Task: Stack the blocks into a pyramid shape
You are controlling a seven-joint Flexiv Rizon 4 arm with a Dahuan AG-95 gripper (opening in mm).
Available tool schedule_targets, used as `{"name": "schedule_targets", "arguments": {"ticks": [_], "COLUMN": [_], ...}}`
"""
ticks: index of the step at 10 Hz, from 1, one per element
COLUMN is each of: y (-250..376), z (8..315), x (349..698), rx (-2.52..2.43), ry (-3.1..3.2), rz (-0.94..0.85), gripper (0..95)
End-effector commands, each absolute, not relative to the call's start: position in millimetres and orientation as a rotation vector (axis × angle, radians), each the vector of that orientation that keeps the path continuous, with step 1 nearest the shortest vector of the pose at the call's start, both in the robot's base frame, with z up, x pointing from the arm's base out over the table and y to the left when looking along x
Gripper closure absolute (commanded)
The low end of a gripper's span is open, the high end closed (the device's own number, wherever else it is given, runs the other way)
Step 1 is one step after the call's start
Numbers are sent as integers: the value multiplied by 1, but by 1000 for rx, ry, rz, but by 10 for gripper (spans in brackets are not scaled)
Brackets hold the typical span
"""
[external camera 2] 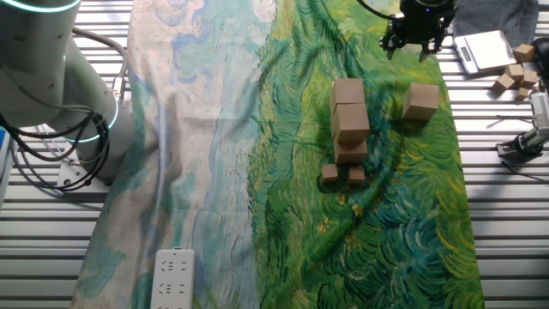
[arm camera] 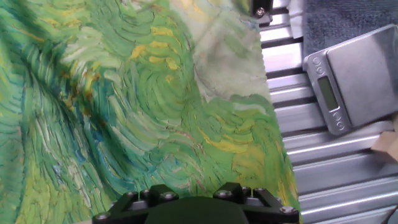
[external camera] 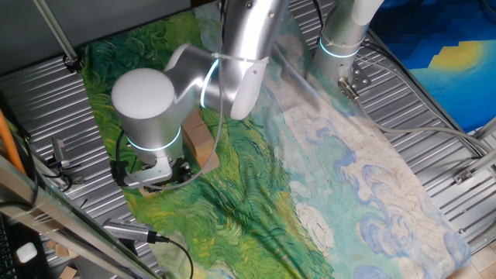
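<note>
- The surface (external camera 2: 506, 257) is ribbed grey metal slats.
- A painted cloth (external camera 2: 214, 172) in swirling greens and pale blues lies across it.
- A white power strip (external camera 2: 174, 279) sits at 7 o'clock in the other fixed view.
- A grey digital scale (arm camera: 348, 78) rests at 3 o'clock in the hand view.

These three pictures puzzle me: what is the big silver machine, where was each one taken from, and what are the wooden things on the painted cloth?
The silver machine is a robot arm. Two pictures come from fixed cameras on different sides of the table; the third looks out from a camera on the arm's hand.

A green and blue painted cloth covers the table. On it lie plain wooden blocks: several in a close cluster, some large and some small, and one apart.

The dark gripper sits above the cloth's far edge. It seems to hold nothing, and its fingers are open. A kitchen scale rests beside the cloth.
</note>
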State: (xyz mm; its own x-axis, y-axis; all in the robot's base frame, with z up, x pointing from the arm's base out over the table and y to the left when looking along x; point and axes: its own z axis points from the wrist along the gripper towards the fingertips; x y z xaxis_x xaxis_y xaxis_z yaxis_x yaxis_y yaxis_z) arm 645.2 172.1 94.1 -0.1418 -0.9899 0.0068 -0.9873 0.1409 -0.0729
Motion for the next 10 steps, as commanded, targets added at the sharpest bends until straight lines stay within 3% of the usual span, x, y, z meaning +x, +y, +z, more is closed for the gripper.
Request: {"name": "schedule_targets", "arguments": {"ticks": [1, 10], "y": [173, 173], "z": [95, 95], "x": [645, 645], "rx": [-2021, -1754], "ry": [2349, 2582], "rz": [-88, -91], "gripper": [380, 380]}}
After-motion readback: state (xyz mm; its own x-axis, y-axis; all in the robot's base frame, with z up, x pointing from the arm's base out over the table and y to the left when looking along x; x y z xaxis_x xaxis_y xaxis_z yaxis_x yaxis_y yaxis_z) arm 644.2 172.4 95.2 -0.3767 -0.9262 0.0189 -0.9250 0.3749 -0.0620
